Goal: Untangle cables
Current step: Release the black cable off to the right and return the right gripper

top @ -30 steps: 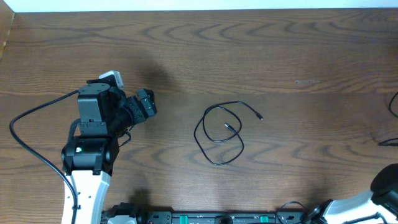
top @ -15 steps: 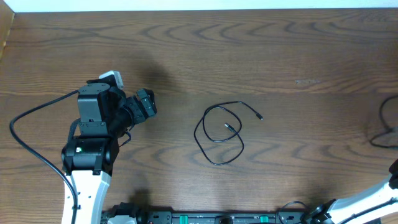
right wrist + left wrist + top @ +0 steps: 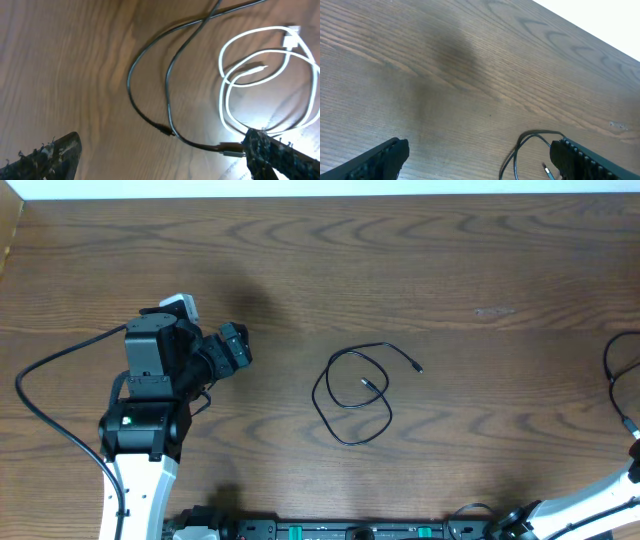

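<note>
Three cords on the brown wooden table (image 3: 400,270): one thin black looped cable (image 3: 352,395) mid-table; a second thin black cable (image 3: 167,85) beside a coiled white cable (image 3: 250,34) (right edge); left gripper (image 3: 480,149) and right gripper (image 3: 162,145) both gape wide, holding nothing

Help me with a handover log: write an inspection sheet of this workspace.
Surface: brown wood-grain table.
Job's things: looped black cable mid-table; white cable coiled beside a second black cable under the right wrist.
Clutter: nothing seen.
Grippers: left gripper open, empty; right gripper open, empty.
Cables: thick arm cable trailing from the left arm.
Surroundings: white strip past the far table edge.
</note>
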